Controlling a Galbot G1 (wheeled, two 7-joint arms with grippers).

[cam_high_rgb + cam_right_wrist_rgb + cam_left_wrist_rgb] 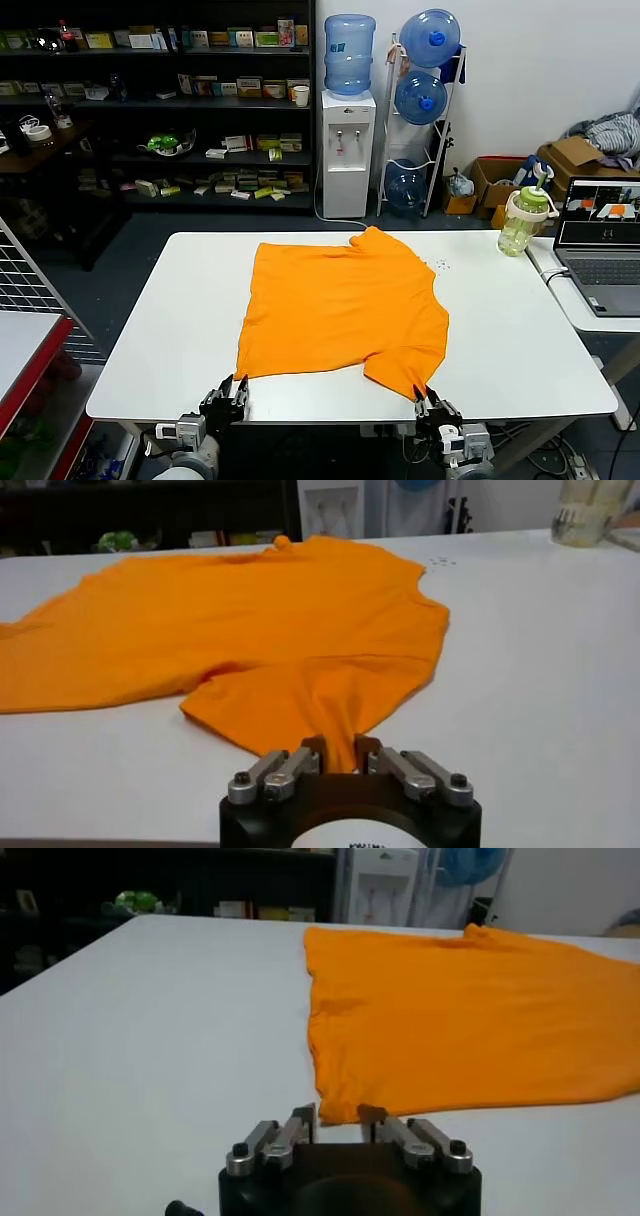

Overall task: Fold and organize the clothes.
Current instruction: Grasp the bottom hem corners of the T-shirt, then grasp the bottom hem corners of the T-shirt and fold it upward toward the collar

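Lies spread flat mid-table point(150, 330), the orange T-shirt point(345, 305), long axis running from left to right, one sleeve folded toward the near right corner, another bunched at the far edge. Grips that near sleeve tip between narrowly parted fingers, the right gripper point(340, 748); sits at the near hem corner, the left gripper point(338, 1116), slightly open, cloth edge just between its fingertips. Stand well off to the right a green bottle point(524, 220) and a laptop point(600, 245), blocking nothing.

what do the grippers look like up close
Both match: the left gripper and right gripper have a black rounded body and silvery metal finger links with dark bolts. The right one carries a white label. Some cables visible.
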